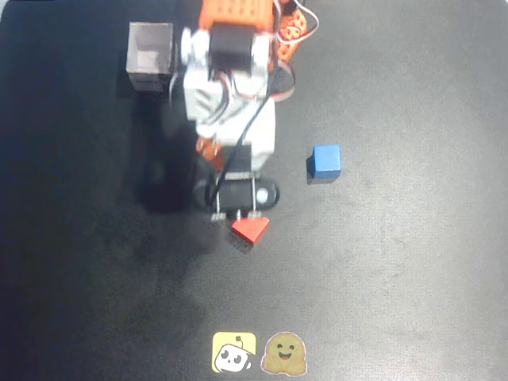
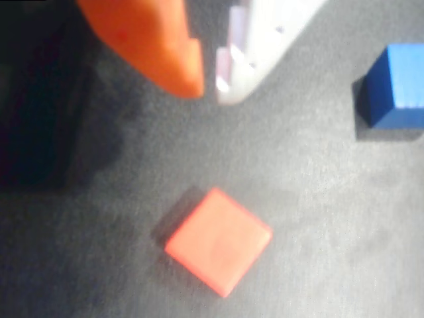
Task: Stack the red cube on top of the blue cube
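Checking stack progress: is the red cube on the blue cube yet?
No. The red cube lies on the table, apart from the blue cube.

The arm reaches down from the top of the overhead view, white and orange, its wrist bent so the pincer points at the worktop. In the wrist view its orange finger and white finger sit nearly together, gripping nothing.
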